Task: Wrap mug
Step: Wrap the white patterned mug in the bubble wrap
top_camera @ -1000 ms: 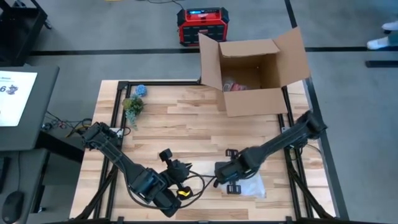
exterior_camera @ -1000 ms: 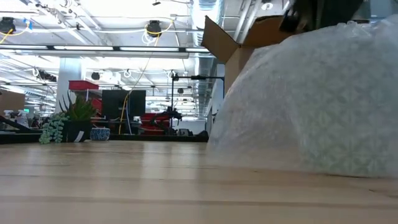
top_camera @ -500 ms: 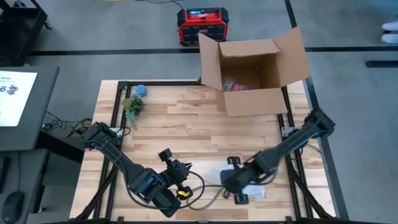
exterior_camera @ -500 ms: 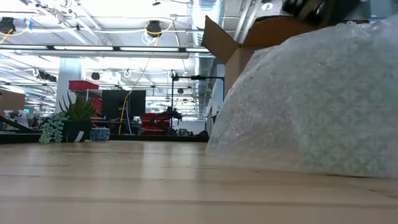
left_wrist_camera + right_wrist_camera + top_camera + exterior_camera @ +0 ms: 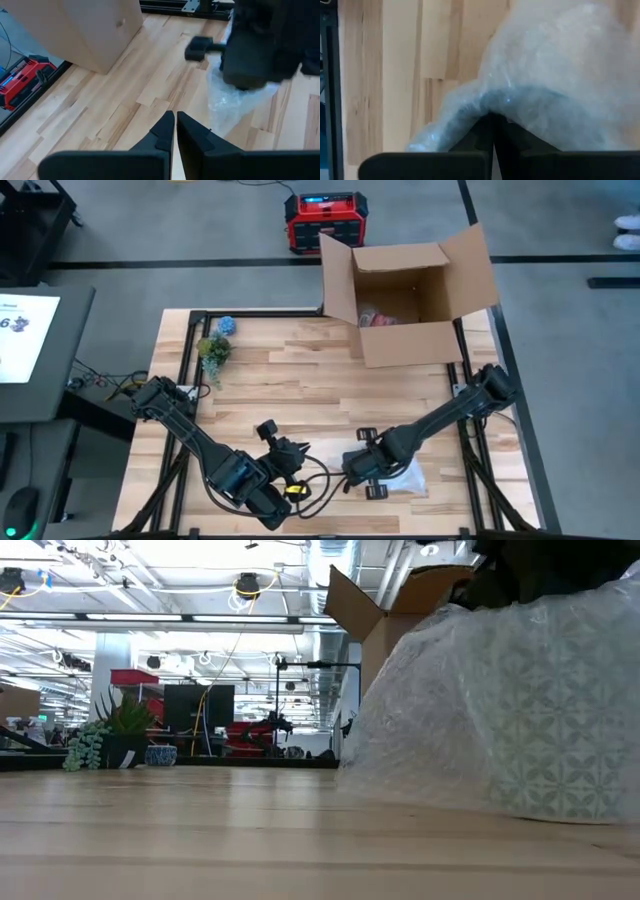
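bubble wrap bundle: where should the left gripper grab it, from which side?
Judging from the pictures, the loose flat edge of the bubble wrap on its cardboard box side is best, approached low along the table. The right gripper is shut on the opposite edge, and the middle bulges too wide. The left gripper is shut and must open first.

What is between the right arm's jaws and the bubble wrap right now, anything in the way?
Nothing visible. The right gripper is shut on the edge of the bubble wrap at the table's near right. The mug is visible through the bubble wrap. The left gripper waits nearby, shut.
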Available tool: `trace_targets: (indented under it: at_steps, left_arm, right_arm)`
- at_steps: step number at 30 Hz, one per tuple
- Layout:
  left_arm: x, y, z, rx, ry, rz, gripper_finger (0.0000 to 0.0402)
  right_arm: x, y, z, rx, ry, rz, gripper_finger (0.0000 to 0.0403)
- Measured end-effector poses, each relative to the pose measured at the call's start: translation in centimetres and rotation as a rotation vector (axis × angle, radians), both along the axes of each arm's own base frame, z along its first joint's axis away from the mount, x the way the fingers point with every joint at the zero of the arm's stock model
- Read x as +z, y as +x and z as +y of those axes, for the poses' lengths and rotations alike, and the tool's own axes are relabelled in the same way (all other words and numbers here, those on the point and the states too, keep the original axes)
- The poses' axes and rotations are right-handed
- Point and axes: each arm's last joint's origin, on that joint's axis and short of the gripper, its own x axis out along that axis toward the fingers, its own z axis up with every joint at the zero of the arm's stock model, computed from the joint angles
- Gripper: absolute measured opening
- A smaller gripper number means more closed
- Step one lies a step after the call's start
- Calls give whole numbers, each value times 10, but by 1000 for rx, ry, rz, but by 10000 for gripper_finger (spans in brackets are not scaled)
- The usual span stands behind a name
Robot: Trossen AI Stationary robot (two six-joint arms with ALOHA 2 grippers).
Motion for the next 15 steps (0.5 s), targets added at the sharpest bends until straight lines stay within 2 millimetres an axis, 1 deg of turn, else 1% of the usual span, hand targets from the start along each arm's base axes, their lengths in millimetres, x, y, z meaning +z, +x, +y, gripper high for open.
trace_targets:
  at_steps: [2, 4, 6, 9, 11, 12, 14, 15]
  left_arm:
    - [0, 0, 0, 0, -2, -2, 0]
    - [0, 0, 0, 1, -4, -5, 0]
    - [0, 1, -1, 0, -10, -7, 0]
    - [-4, 4, -4, -29, -63, 21, 0]
    - [-8, 5, -8, -56, -71, 55, 0]
    - [-15, 8, -11, -63, -73, 76, 0]
    - [-26, 12, -16, -71, -87, 113, 0]
    - [-35, 14, -20, -74, -94, 141, 0]
  right_arm:
    - [17, -9, 0, -16, 8, -37, 0]
    - [39, -20, 0, -38, 15, -111, 0]
    - [61, -36, 4, -66, 19, -181, 0]
    - [85, -64, 14, -114, 24, -264, 0]
    - [95, -82, 24, -160, 46, -305, 0]
    - [98, -91, 30, -186, 56, -311, 0]
    - [96, -108, 42, -256, 58, -300, 0]
    - [90, -115, 47, -301, 56, -293, 0]
